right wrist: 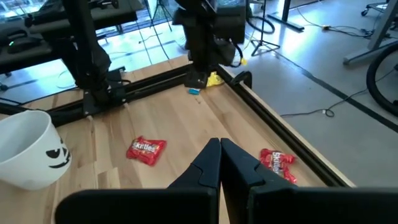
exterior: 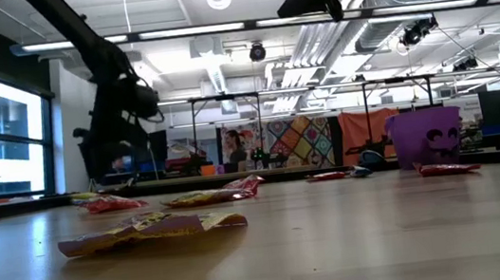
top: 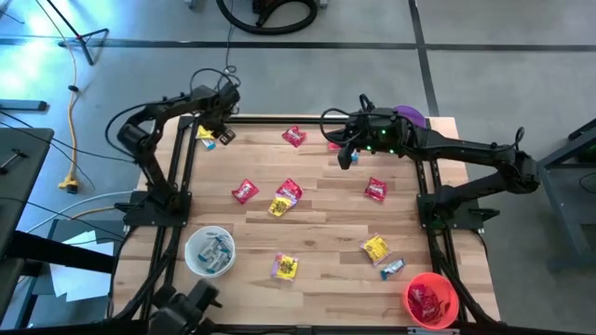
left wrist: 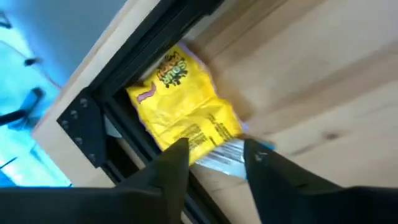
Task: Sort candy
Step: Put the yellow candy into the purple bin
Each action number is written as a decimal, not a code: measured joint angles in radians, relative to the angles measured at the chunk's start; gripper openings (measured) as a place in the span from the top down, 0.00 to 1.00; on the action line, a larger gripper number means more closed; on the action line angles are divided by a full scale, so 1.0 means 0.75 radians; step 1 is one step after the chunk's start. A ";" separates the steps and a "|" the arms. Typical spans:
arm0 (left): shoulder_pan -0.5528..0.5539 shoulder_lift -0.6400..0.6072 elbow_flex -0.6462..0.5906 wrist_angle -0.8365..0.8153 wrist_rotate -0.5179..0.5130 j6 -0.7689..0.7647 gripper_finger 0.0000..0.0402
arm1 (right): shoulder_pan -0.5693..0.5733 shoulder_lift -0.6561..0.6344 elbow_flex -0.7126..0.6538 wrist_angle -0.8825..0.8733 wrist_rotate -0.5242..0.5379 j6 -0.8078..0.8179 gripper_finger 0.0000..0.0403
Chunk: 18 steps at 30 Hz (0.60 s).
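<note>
— Wooden table first: what is seen at its near edge?

— A red bowl holding red candy is seen at five o'clock, and a white bowl holding pale-wrapped candy at seven o'clock. Between them, a yellow candy, a second yellow candy and a blue candy are scattered.

— And at the centre?

— A yellow piece is overlapped by a red piece; further red pieces are placed at nine o'clock and three o'clock.

— The far edge?

— The left gripper is held at eleven o'clock over a yellow packet and a silver-blue packet by the frame rail; its fingers are parted in the air. The right gripper is held near one o'clock, fingers pressed together on nothing, beside a purple bowl. Another red candy is found at twelve o'clock.
</note>
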 joint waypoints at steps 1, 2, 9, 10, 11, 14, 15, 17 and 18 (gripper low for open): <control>0.005 0.026 0.000 0.002 -0.011 0.001 0.62 | 0.000 0.000 0.000 0.000 -0.006 0.004 1.00; 0.012 0.053 0.000 0.001 -0.013 0.001 0.59 | 0.000 0.000 0.000 0.000 -0.019 0.013 1.00; 0.034 0.220 0.043 0.001 -0.107 0.032 0.49 | 0.001 0.000 0.001 0.000 -0.043 0.041 1.00; 0.041 0.238 0.050 -0.004 -0.123 0.045 0.49 | 0.001 0.000 0.001 0.000 -0.043 0.043 1.00; 0.050 0.253 0.061 -0.007 -0.132 0.057 0.49 | 0.001 0.000 0.001 0.000 -0.043 0.043 1.00; 0.073 0.287 0.091 -0.022 -0.111 0.110 0.49 | 0.000 0.000 0.001 0.000 -0.043 0.054 1.00; 0.079 0.294 0.101 -0.028 -0.093 0.119 0.50 | 0.000 0.000 0.001 0.000 -0.043 0.056 1.00; 0.088 0.298 0.112 -0.029 -0.077 0.127 0.52 | 0.001 0.000 0.001 0.000 -0.043 0.056 1.00; 0.090 0.300 0.117 -0.026 -0.078 0.134 0.54 | 0.001 0.000 0.001 0.000 -0.044 0.058 1.00</control>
